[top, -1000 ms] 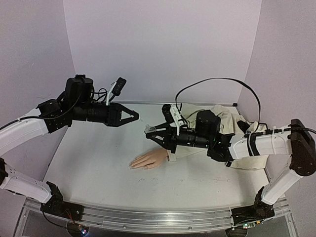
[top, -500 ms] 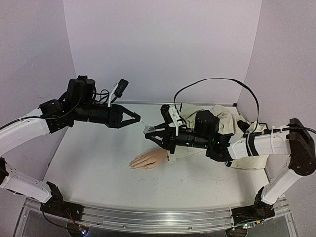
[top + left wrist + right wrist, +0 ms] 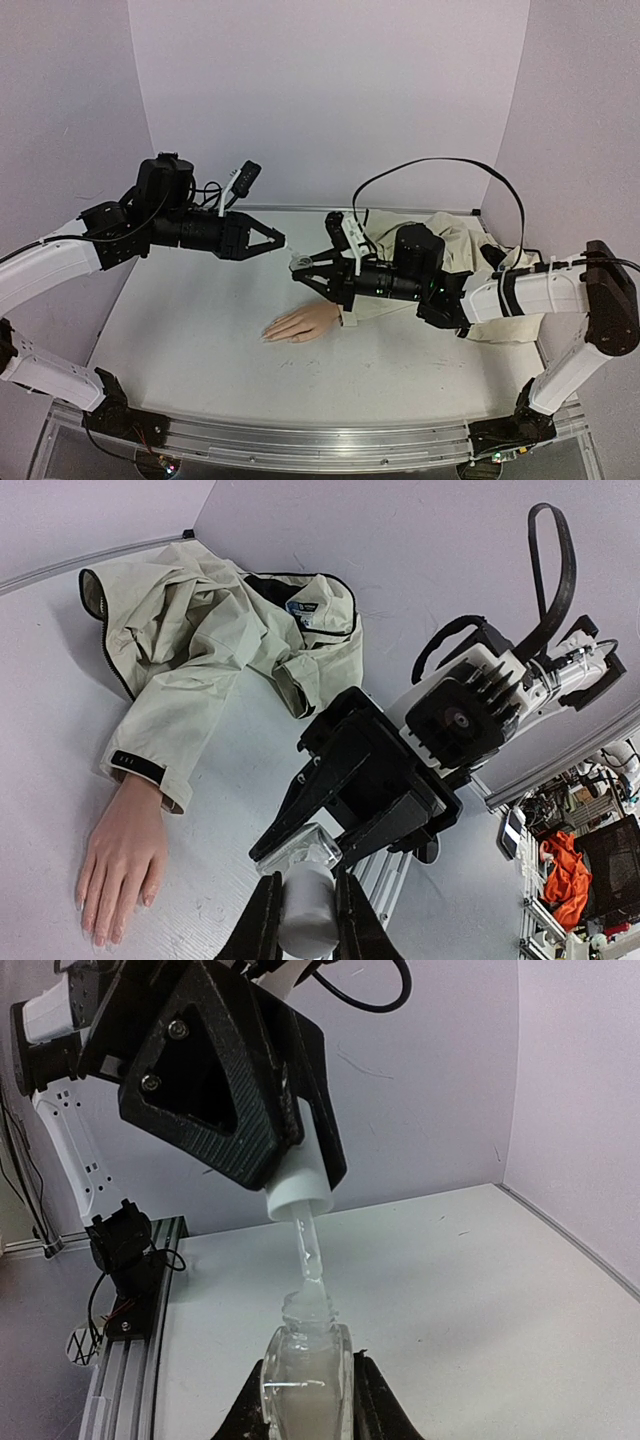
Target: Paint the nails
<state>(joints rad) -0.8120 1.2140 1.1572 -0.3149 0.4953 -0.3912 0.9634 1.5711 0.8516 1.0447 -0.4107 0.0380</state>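
A pale mannequin hand [image 3: 300, 325] lies flat on the white table, coming out of a beige sleeve [image 3: 352, 306]; it also shows in the left wrist view [image 3: 122, 855]. Its nails are pale. My left gripper [image 3: 278, 241] is shut on a white brush cap [image 3: 307, 908], also seen in the right wrist view [image 3: 298, 1188]. The cap's clear brush stem [image 3: 308, 1248] reaches into the neck of a small clear bottle [image 3: 307, 1375]. My right gripper [image 3: 298, 264] is shut on that bottle, held in the air above the hand.
A beige jacket [image 3: 462, 258] lies bunched at the back right of the table [image 3: 200, 330]. A black cable [image 3: 440, 170] loops above the right arm. Purple walls close in the back and sides.
My left gripper has moved right toward the right gripper, bringing the cap and brush to the bottle's neck. The right gripper edged slightly left. The mannequin hand has not moved.
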